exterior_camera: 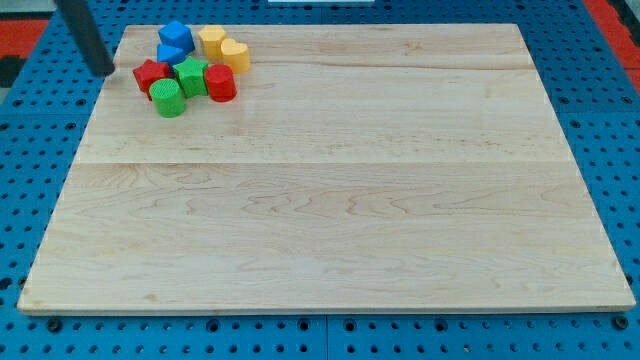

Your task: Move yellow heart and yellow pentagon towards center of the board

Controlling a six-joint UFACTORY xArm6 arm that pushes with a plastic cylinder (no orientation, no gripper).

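Observation:
The yellow heart (234,54) and the yellow pentagon (211,41) sit touching each other in a cluster of blocks at the board's top left. My tip (104,72) is at the board's left edge, left of the cluster and apart from it, about a block's width from the red star (150,74). The rod rises from the tip to the view's top left.
The cluster also holds two blue blocks (175,40), a green star (190,75), a green cylinder (169,98) and a red cylinder (221,83). The wooden board (340,200) lies on a blue pegboard table (30,200).

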